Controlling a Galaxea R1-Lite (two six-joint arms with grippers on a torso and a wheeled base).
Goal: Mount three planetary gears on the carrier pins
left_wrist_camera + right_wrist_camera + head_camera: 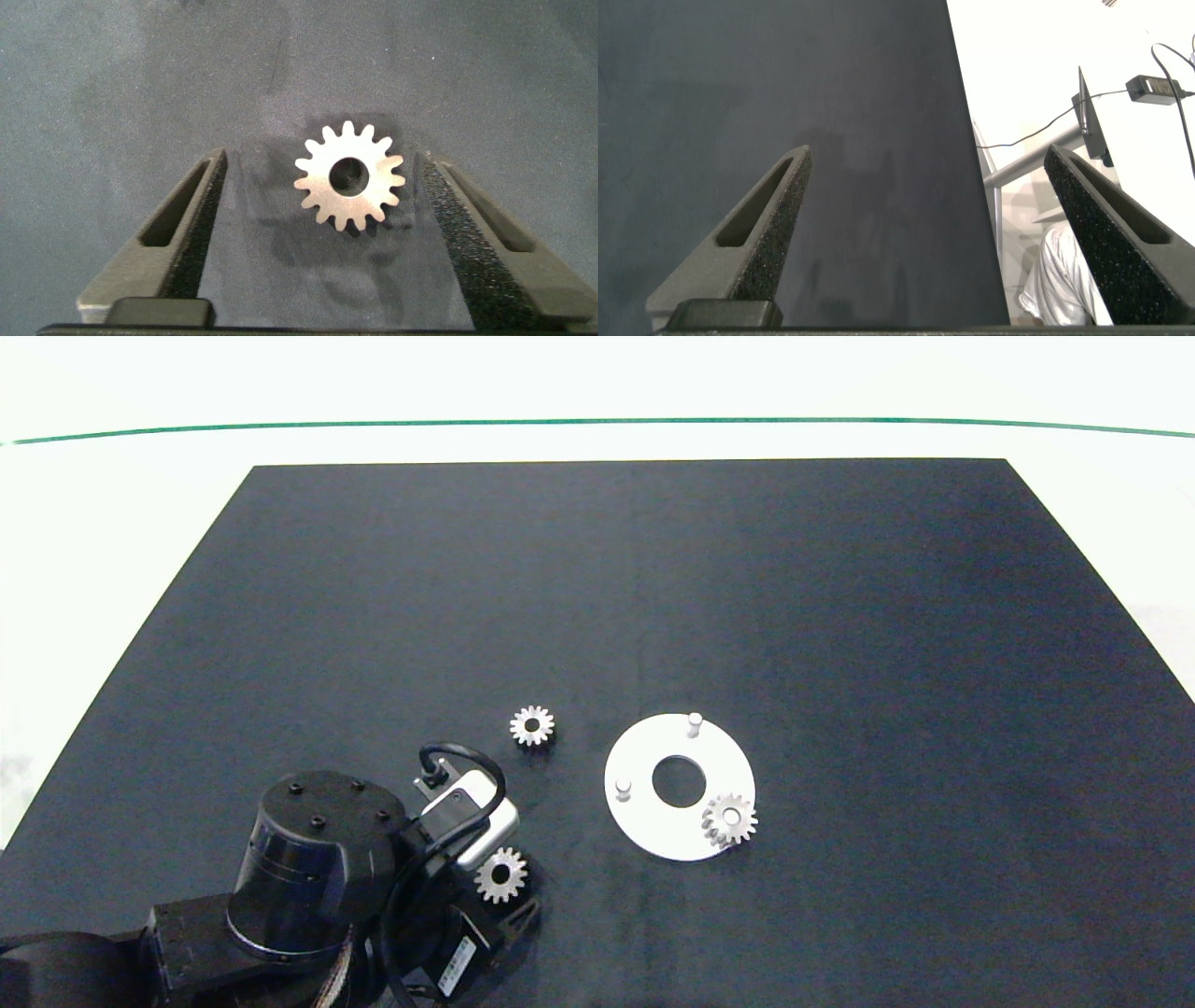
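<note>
A white round disc (644, 821) lies on the black mat right of centre, with two bare carrier pins (694, 723) (623, 790) standing on it. One planetary gear (729, 819) sits on the disc's near right pin. A second gear (532, 725) lies flat on the mat left of the disc. A third gear (501, 875) (350, 175) lies flat on the mat between the fingers of my open left gripper (322, 173), apart from both pads. My right gripper (924, 163) is open and empty, over the mat's edge, outside the head view.
The black mat (653, 597) covers most of the white table. My left arm (308, 877) fills the near left corner. In the right wrist view, a metal stand and cables (1092, 121) show beyond the mat's edge.
</note>
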